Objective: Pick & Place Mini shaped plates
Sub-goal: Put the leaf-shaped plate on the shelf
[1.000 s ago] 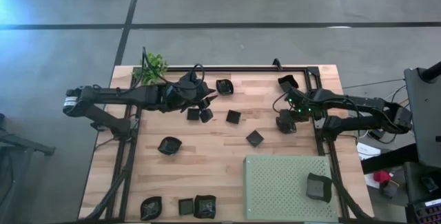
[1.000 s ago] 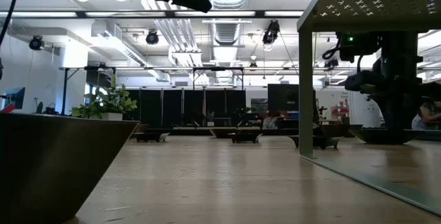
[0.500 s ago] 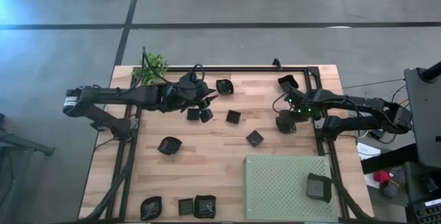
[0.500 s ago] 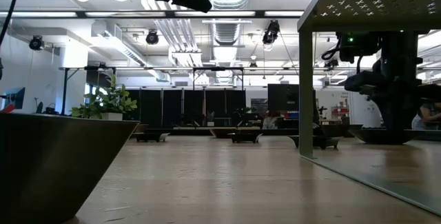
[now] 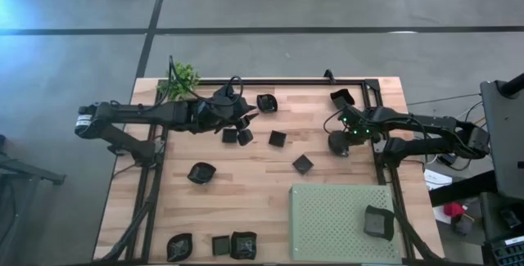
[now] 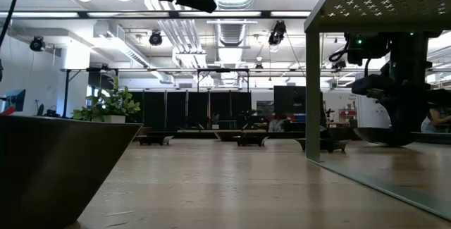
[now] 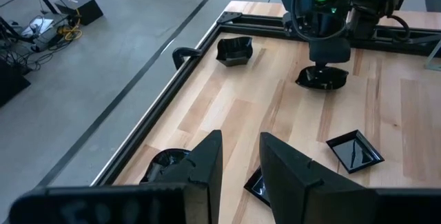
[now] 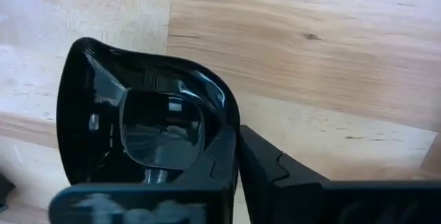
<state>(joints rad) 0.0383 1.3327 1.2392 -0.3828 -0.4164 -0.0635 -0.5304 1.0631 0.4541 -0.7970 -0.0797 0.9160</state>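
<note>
- The right end effector (image 5: 338, 143) is clenched on the rim of a rounded mini plate (image 8: 148, 124), which sits on the desk (image 5: 246, 192) directly under it.
- The left end effector (image 7: 238, 165) hangs released, fingers apart, with two square plates (image 5: 237, 136) just below it.

Right gripper (image 5: 340, 142) low at table, jaws pinched together, left gripper (image 5: 243, 119) hovering, jaws parted
</note>
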